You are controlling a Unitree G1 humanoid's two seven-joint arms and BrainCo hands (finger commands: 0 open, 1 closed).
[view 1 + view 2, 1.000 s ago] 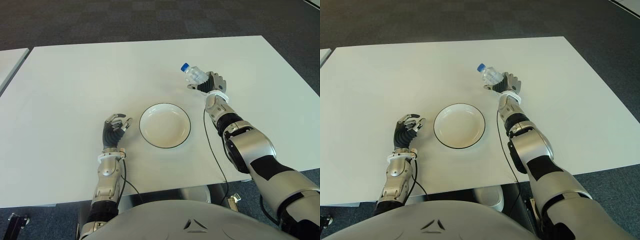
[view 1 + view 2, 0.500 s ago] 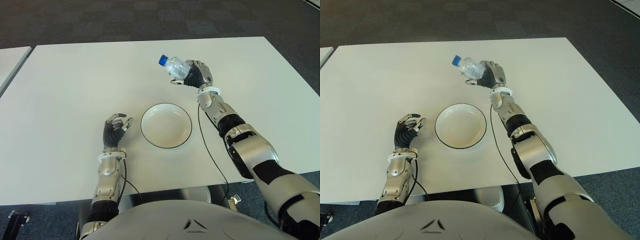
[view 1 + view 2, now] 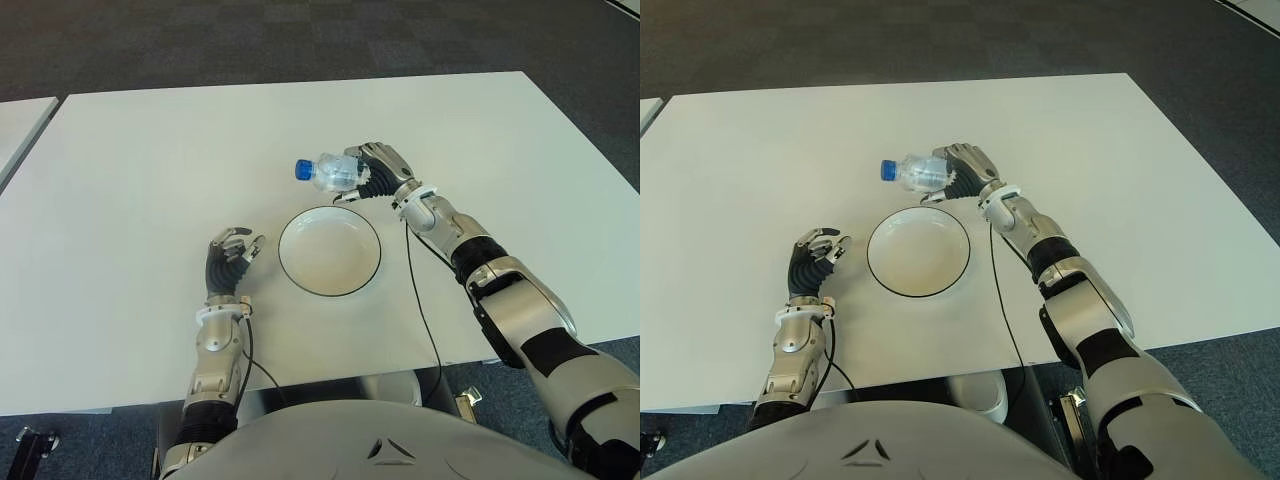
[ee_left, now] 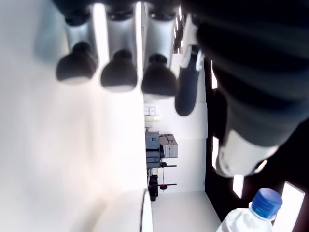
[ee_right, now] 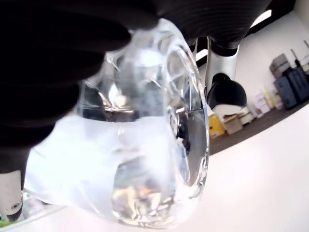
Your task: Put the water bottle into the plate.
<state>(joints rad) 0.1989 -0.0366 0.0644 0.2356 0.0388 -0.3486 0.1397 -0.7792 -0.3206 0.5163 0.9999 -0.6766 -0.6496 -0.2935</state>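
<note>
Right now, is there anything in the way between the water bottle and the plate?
Nothing visible. The right hand holds the water bottle tilted just beyond the empty plate; the left hand shows left of the plate, apart from it.

Even, bright light; soft faint shadows under the right hand (image 3: pixel 380 170); its wrist view is blurred, backlit.

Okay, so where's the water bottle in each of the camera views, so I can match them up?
Left eye view: water bottle lying sideways in the right hand, just beyond the plate, cap pointing to the robot's left.
Right eye view: same, above the plate's far rim.
Left wrist view: cap and shoulder in a corner.
Right wrist view: clear body fills the picture.
Shared landmark: the blue cap.
</note>
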